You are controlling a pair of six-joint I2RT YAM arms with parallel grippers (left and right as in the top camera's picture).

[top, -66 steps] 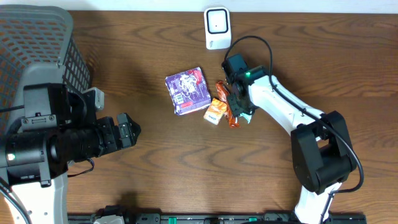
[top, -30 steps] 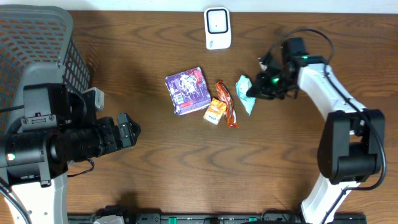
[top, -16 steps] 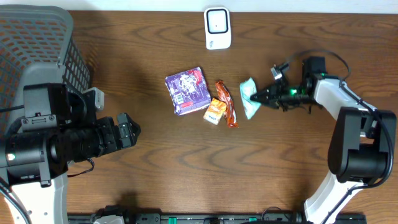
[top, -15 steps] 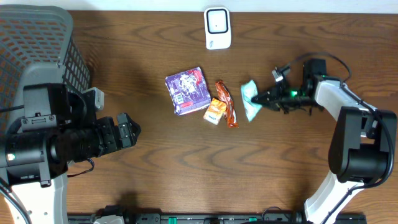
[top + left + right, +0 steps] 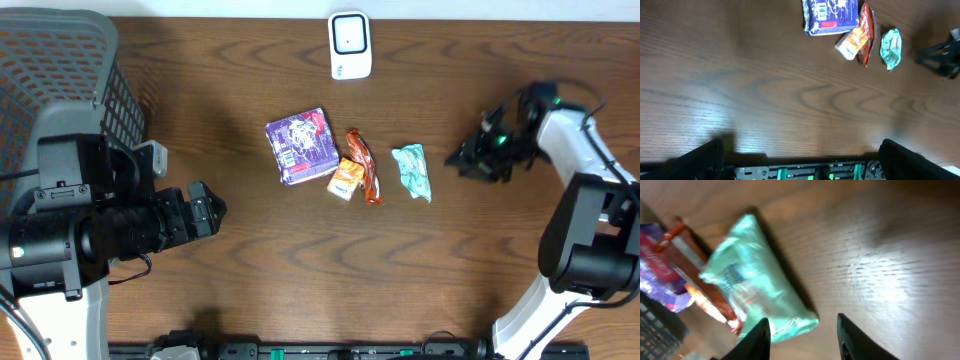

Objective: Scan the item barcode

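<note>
The teal packet (image 5: 411,171) was pinched in my right claw (image 5: 462,160) a moment ago. Now it lies flat on the table, and my claw has pulled back from it. My fingers are apart and hold nothing. The packet sits just ahead of my fingertips (image 5: 760,339), with the red wrapper (image 5: 364,167) beyond it.

I think I am between grips and the scan is not done yet. Next I need to pinch the packet again and carry it to the white scanner (image 5: 350,45), far off ahead. Its barcode must face the scanner, but I cannot see the barcode.

The packet's long side runs across the way I point, a bit slanted. My left claw (image 5: 205,215) is wide open and empty, far from it all.
</note>
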